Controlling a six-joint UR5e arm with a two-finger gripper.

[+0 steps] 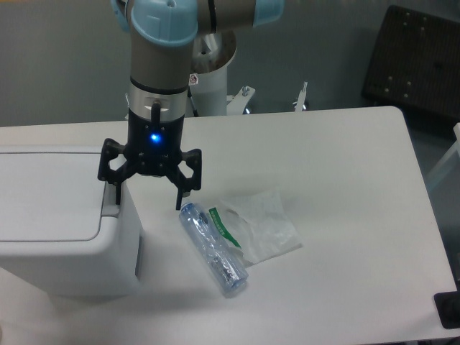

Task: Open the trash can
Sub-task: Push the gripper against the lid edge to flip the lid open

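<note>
Camera view from above and in front: the trash can (57, 215) is seen at the left edge of the desk (345, 180), partly cut off by the frame. It is a large white boxy bin with rounded corners, and its flat rectangular lid (47, 194) lies shut on top. A narrow grey latch (111, 202) is set at the right edge of the lid.

The gripper (147, 192) is held pointing down over the bin's right edge, with its two black fingers spread wide and nothing between them. The left finger in the picture (112, 183) is placed at the grey latch; whether it touches cannot be told. The other finger (185, 188) hangs over the desk, just above the top end of a clear plastic bottle (213, 249). A blue light is lit on the gripper body.

The bottle lies on its side, slanted toward the front right, with a green and white label strip (224, 227) beside it. A crumpled clear plastic wrapper (264, 223) lies just right of the bottle.

The desk is white with rounded corners. Behind it a grey wall is seen, with the robot's white base (212, 90) at the far edge and a dark perforated object (420, 61) at the upper right.
</note>
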